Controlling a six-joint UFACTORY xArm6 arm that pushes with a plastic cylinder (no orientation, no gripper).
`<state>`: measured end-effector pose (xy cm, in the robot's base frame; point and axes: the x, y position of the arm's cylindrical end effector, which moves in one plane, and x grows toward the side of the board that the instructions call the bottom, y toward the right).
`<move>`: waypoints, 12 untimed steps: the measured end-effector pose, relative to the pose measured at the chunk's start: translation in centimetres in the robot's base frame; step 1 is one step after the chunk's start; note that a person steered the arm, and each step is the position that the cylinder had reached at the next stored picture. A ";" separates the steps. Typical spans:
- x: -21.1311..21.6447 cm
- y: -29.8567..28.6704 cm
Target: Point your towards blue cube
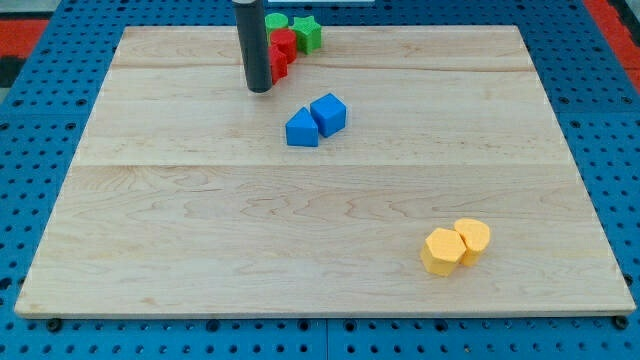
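The blue cube sits on the wooden board a little above its middle, touching a blue triangular block on its lower left. My tip is at the end of the dark rod, up and to the left of both blue blocks, a short gap away from them. The rod stands just left of the red blocks.
Two green blocks lie at the board's top edge, touching the red blocks. Two yellow blocks sit together at the lower right. Blue pegboard surrounds the board.
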<state>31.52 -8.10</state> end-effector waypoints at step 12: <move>2.8 -0.8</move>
<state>34.32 -8.89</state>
